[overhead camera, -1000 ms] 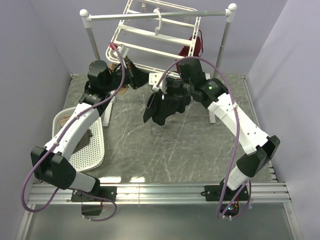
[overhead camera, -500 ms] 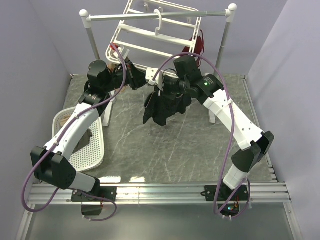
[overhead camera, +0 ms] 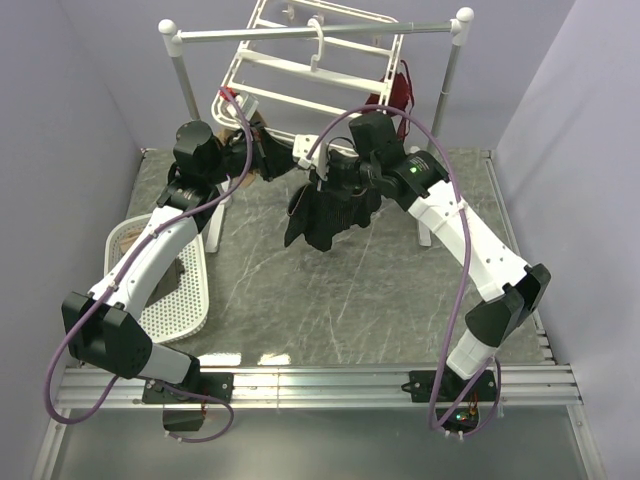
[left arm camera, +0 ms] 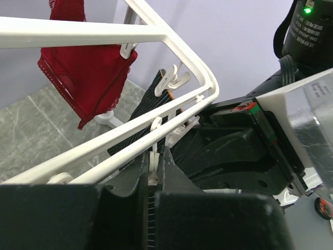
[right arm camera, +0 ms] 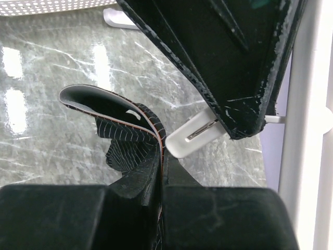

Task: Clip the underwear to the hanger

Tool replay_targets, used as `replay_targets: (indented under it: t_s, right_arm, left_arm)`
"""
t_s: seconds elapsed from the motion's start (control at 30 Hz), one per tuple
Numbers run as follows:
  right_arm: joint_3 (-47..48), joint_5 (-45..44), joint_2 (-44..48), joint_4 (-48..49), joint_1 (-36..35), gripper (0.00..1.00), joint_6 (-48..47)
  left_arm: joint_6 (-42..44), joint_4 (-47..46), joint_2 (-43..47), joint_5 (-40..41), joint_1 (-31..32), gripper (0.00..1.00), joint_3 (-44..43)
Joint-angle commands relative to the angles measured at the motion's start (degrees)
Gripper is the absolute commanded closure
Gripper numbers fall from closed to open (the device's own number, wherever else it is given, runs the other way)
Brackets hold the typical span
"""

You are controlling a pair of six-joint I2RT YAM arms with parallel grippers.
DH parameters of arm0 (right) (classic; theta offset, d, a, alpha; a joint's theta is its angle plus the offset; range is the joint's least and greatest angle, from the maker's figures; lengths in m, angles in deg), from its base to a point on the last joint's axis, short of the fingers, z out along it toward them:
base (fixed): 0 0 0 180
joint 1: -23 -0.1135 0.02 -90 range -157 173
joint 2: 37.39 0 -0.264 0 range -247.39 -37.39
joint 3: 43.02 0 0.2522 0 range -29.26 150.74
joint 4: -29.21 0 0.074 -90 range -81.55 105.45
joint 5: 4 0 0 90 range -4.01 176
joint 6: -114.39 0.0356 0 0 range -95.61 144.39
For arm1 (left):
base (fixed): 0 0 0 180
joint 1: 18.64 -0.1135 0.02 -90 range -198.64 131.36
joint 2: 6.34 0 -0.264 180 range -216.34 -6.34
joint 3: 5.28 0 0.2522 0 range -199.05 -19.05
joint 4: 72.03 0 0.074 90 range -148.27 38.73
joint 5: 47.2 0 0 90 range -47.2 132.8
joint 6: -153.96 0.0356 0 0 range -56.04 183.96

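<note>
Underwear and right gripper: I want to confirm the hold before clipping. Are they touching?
Touching. The right wrist view shows a striped fold of the underwear pinched in the shut right gripper, with no gap between them.

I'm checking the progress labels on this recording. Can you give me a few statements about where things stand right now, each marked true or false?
1. The right gripper is shut on the underwear. True.
2. The underwear lies spread flat on the table. False: it hangs limp from the right gripper.
3. The left gripper pinches a white clip dangling from the hanger. True.
4. The dark red garment is held by the left gripper. False: it hangs clipped to the hanger.
</note>
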Motion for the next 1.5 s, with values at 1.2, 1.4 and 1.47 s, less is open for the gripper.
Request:
replay_targets:
  t_s: [1.2,1.4,1.47]
  right_arm:
    - [-11.0,-14.4,9.8,13.2,-3.7,1.00,-5.9]
    - [-9.8,-15.2,9.1,12.7,-3.6,1.00,-6.0]
    - [-8.5,-15.1,8.0,11.6,-3.7,1.00,-5.5]
  left_arm:
    - [-4.4,-1.1,-0.7,-4.4,1.0,1.00,0.1]
    - [-3.4,-1.1,-0.6,-4.9,1.3,1.00,0.0]
    - [-2.6,-1.3,-0.3,-4.6,1.7,1.00,0.4]
